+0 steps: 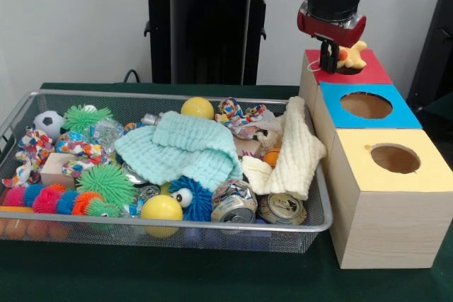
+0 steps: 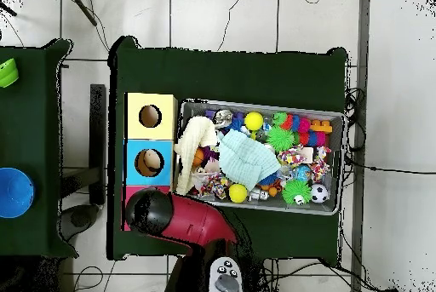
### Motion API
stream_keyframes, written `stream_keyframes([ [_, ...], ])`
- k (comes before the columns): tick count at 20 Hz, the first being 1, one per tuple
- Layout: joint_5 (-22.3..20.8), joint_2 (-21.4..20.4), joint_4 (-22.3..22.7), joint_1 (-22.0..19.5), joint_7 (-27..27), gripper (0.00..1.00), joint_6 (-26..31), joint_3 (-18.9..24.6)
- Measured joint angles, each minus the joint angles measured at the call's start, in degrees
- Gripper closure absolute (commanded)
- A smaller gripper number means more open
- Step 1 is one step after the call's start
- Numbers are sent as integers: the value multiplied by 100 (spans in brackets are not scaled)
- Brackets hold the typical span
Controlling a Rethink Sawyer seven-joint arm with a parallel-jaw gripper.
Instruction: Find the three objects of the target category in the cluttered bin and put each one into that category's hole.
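- Hanging over the red-topped box (image 1: 368, 70) at the 1 o'clock corner of the front view, with gripper (image 1: 333, 59) clamped on a small yellow and orange toy (image 1: 352, 58) just above the lid.
- Hiding that red-topped box almost wholly under the arm (image 2: 183, 220) in the overhead view, near 8 o'clock.
- Standing in a row with it: blue-topped box (image 1: 364, 107) in the middle and yellow-topped box (image 1: 393, 167) at the end, each with a round hole, just beside the bin.
- Filling the wire mesh bin (image 1: 21, 114) with clutter, from 9 o'clock to the centre of the front view.
- Lying at the bin's middle, a mint green cloth (image 1: 180, 150); draped at its 3 o'clock end, a cream cloth (image 1: 294, 153) touching the rim next to the boxes.
- Resting at 6 o'clock of the bin, two crushed cans (image 1: 258, 206) side by side, a yellow ball (image 1: 161, 208) and a blue furry toy with eyes (image 1: 191, 197).
- Sitting at 12 o'clock, a second yellow ball (image 1: 197, 108); at 10 o'clock, a small soccer ball (image 1: 48, 124) and green spiky ball (image 1: 86, 117).
- Covering the table, a dark green cloth (image 1: 212, 274).
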Motion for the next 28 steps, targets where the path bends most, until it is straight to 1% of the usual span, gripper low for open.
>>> stream_keyframes([
  [4, -1, 1, -6, 0, 0, 100, 17, -5],
  [5, -35, 1, -23, -1, 0, 0, 43, -25],
  [11, -147, -1, -25, -2, 0, 0, 106, -133],
  [18, -505, 20, -220, 54, 0, 0, 199, -423],
  [22, -684, 87, -346, 74, 0, 0, 197, -662],
  [28, -657, 45, -336, 49, 0, 0, 197, -721],
])
